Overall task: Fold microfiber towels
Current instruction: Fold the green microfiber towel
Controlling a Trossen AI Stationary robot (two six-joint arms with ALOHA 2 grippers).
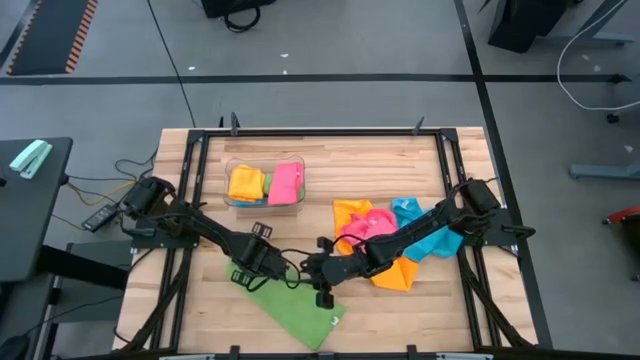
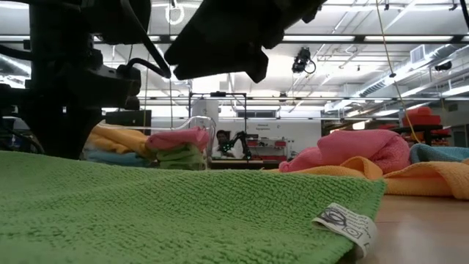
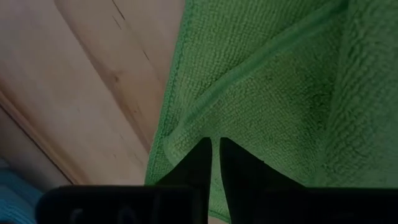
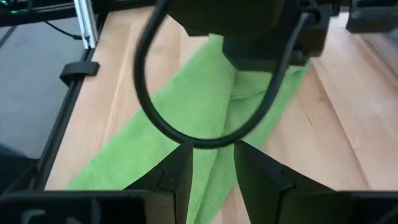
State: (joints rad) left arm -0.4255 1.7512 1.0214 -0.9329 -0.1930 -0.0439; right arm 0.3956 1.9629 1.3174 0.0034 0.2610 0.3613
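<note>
Green microfiber towel [image 1: 297, 310] lies folded lengthwise into a long strip on the wooden counter [image 1: 400, 320] near its front edge, white care tag [image 2: 344, 224] at a corner. Left tool [image 1: 262, 270] is down at the towel's upper-left edge; in the left wrist view its fingers [image 3: 239, 174] are nearly pressed together with a fold of green cloth right at the tips, so it looks like a pinch on the towel. Right tool [image 1: 324, 292] sits at the towel's upper-right edge, fingers [image 4: 261, 171] moderately spread over the cloth, not clearly gripping. Pile of orange, pink and blue towels [image 1: 400, 240] lies on the counter under the right arm. Clear bin [image 1: 240, 200] behind holds folded yellow and pink towels [image 1: 265, 184].
</note>
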